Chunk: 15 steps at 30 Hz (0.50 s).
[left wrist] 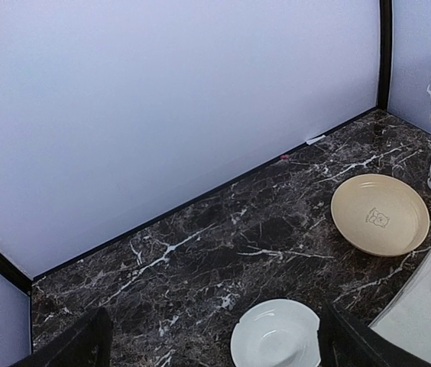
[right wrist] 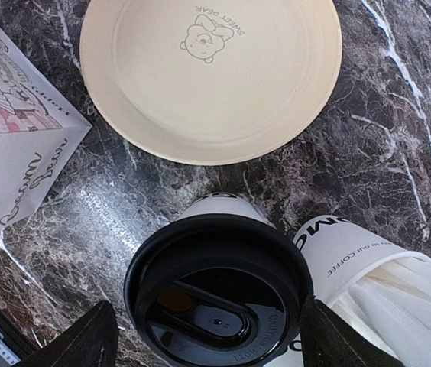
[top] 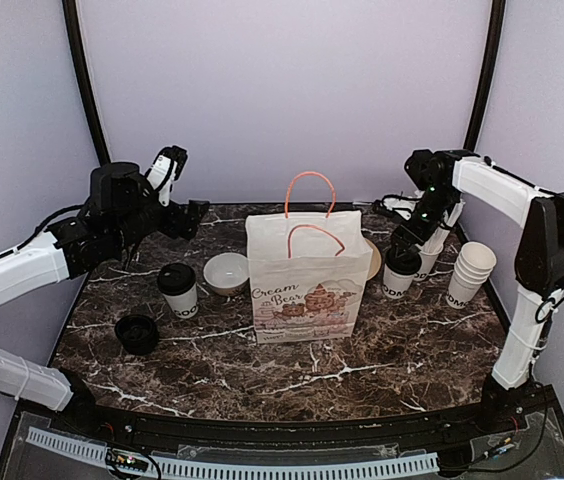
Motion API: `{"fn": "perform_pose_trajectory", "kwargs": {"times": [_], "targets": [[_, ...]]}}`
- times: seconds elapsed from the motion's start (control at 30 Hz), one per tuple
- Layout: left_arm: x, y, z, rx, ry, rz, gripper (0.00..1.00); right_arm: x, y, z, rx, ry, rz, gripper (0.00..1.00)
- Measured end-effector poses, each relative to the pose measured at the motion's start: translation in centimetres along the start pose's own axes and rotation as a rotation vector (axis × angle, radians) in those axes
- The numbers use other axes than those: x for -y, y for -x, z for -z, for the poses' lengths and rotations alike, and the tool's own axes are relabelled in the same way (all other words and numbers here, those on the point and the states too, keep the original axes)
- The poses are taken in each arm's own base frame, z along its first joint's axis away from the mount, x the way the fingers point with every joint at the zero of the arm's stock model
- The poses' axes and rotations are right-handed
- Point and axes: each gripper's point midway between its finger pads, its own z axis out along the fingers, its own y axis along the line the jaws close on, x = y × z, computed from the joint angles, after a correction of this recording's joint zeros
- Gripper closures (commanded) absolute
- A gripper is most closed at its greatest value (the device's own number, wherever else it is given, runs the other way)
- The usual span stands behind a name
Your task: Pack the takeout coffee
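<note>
The right lidded cup (right wrist: 219,294) fills the bottom of the right wrist view. It stands upright with its long axis vertical and its black lid facing the camera. The right gripper (right wrist: 215,344) is spread, one finger on each side of the lid, with a slim gap showing on one side. Whether the other finger touches the lid cannot be told. A cup of white sticks (right wrist: 384,290) stands just beside this cup, and a tan plate (right wrist: 208,76) lies behind it. The left lidded cup (top: 177,288) also stands upright, left of the paper bag (top: 307,280) and beside a white bowl (top: 227,272). The left gripper (left wrist: 212,350) hangs wide open, well apart from that cup and above the table's (top: 362,385) rear left.
</note>
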Motion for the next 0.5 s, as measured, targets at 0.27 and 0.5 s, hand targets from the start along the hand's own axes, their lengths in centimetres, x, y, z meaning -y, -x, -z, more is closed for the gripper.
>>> {"fn": "perform_pose_trajectory", "kwargs": {"times": [0.27, 0.5], "targets": [[0.3, -0.6, -0.2, -0.02, -0.013, -0.006, 0.04, -0.4, -0.6, -0.4, -0.034, -0.003, 0.006, 0.18], [0.4, -0.6, -0.2, -0.022, -0.019, -0.006, 0.04, -0.7, -1.3, -1.0, -0.068, -0.005, 0.012, 0.21]]}}
